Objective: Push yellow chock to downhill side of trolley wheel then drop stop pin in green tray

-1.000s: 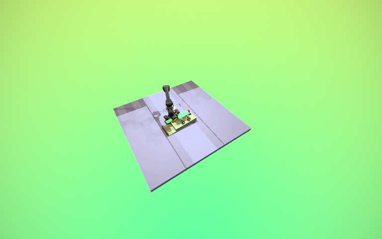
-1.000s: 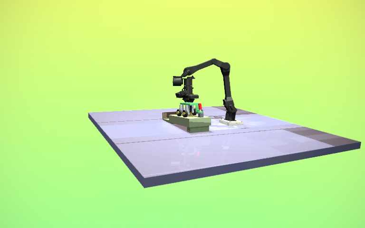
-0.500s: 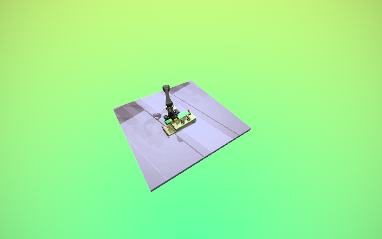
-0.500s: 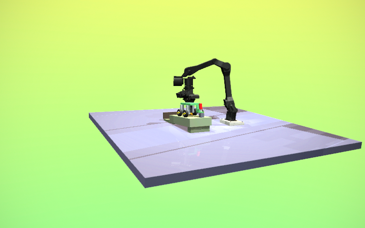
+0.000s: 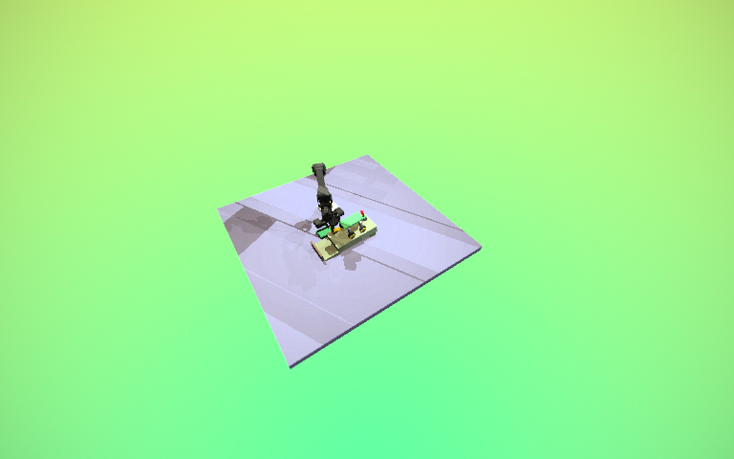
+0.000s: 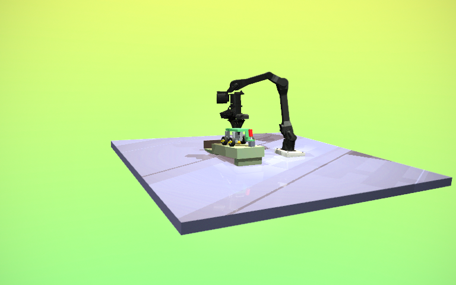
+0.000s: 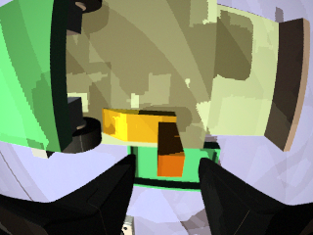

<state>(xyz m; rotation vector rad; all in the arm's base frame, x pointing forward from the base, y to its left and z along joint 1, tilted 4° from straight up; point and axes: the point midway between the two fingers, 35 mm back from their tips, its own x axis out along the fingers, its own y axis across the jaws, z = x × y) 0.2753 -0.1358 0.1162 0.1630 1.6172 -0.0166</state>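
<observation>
A black robot arm reaches over a small ramp (image 6: 240, 151) on a pale grey table (image 6: 302, 198); the gripper (image 7: 167, 186) hangs just above the yellow chock (image 7: 131, 124), its jaws parted about halfway, one either side of the orange handle (image 7: 171, 164) without touching it, so it holds nothing.

In the wrist view the chock lies on the ramp surface just left of centre, its left end just beside the black wheel (image 7: 88, 136) at about 8 o'clock; whether the two actually touch is too close to tell. The green-topped trolley (image 7: 29, 72) fills the left edge, from 8 to 11 o'clock.

The step in hand appears to be letting go of the chock; done well, the gripper should rise straight up, jaws clear of the handle, so the chock is not dragged away from the wheel; only then should it travel to the pin.

The exterior view shows what the wrist view cannot: the red-headed stop pin (image 6: 250, 133) standing upright at the trolley's right-hand end, and the arm's height above the trolley. The top view alone shows the green tray (image 5: 322, 230) just left of the ramp, at 9 o'clock from the trolley; it is small and partly hidden by the arm.
</observation>
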